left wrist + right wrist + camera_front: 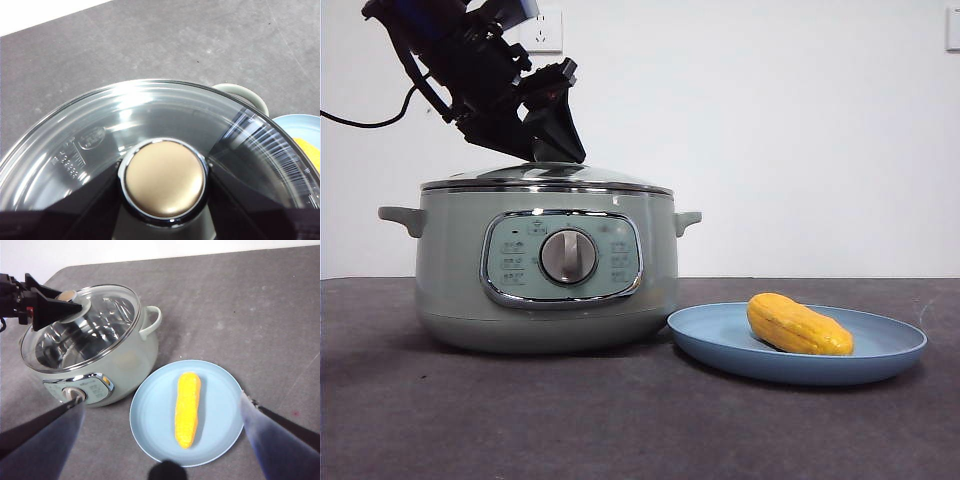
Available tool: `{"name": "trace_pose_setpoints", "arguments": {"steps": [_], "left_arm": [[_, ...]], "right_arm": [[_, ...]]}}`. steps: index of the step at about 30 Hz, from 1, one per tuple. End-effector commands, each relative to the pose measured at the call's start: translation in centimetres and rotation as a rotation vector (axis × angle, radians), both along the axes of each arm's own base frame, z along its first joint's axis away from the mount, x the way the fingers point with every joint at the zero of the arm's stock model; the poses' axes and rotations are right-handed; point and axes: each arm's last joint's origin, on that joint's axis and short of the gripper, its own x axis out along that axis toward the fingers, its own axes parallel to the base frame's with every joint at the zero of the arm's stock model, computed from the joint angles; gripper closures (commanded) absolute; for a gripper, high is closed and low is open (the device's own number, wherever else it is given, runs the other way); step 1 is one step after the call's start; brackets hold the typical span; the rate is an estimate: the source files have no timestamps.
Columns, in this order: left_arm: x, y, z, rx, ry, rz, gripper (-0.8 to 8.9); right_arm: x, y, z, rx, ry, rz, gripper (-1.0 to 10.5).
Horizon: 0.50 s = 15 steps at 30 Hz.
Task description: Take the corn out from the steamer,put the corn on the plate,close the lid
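Corn (187,408) lies on the plate (150,420) beside the steamer (450,270). Left gripper (556,128) grips the knob of the lid (100,125), which sits on the pot (last step). Next move: release. Right gripper (160,440) waits open above the plate.

Dark grey table (620,430), white wall (800,130) behind, white wall socket (542,30) (partly hidden), black cable (380,118)

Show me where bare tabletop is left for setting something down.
Free: the dark table in front of the steamer and plate, and the stretch behind the plate. Crowded: plate touches or nearly touches the steamer's base; the left gripper sits at the lid.
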Motion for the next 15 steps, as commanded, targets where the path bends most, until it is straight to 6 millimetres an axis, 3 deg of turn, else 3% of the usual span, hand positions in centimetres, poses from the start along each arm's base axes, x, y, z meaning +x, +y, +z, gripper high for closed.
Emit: {"name": "trace_pose_setpoints", "arguments": {"steps": [1, 8, 15], "left_arm": [[0.2, 0.0, -1.6, 0.036, 0.054, -0.001, 3.07], [0.0, 0.2, -1.0, 0.031, 0.040, 0.002, 3.06], [-1.2, 0.7, 1.4, 0.004, -0.028, 0.003, 3.06]], "right_arm": [[0.0, 0.0, -0.2, -0.006, 0.004, 0.005, 3.5], [0.0, 0.0, -0.2, -0.006, 0.005, 0.005, 3.5], [0.0, 0.0, -0.2, -0.007, 0.005, 0.005, 3.5]]}}
